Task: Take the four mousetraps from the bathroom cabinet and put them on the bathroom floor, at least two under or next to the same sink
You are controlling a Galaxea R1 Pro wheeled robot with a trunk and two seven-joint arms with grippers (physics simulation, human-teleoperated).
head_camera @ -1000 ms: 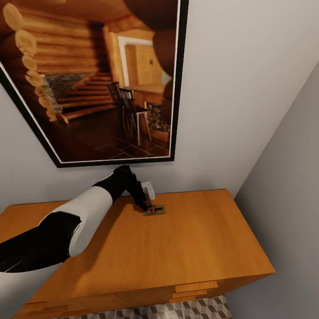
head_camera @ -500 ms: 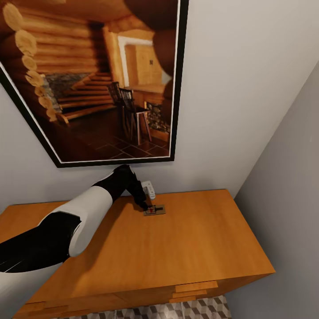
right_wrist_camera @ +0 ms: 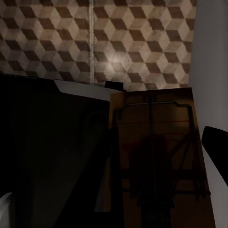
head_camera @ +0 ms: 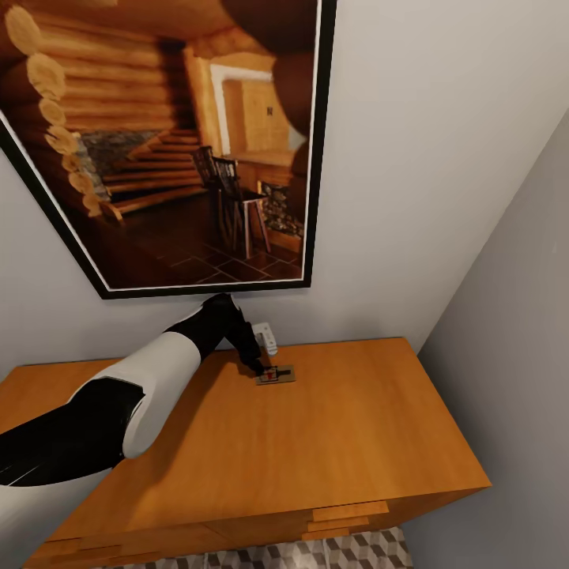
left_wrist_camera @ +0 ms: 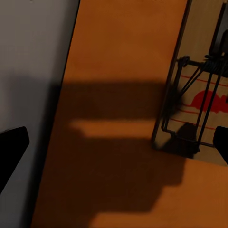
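Your left gripper [head_camera: 258,368] sits low over cabinet [head_camera: 348,442] top, near back edge by wall. Fingers [left_wrist_camera: 12,154] spread wide, nothing between them. Mousetrap [head_camera: 276,374] lies flat on top, just beside gripper, well clear of front and right edges; wide bare wood lies all round it. In left wrist view trap [left_wrist_camera: 202,102] sits beside one fingertip, off gap's centre.

Your right gripper [right_wrist_camera: 118,166] holds second mousetrap [right_wrist_camera: 156,156] over bathroom floor [right_wrist_camera: 95,42]; clamped against it, grip width unclear in shadow.

Framed picture [head_camera: 166,142] hangs above cabinet.
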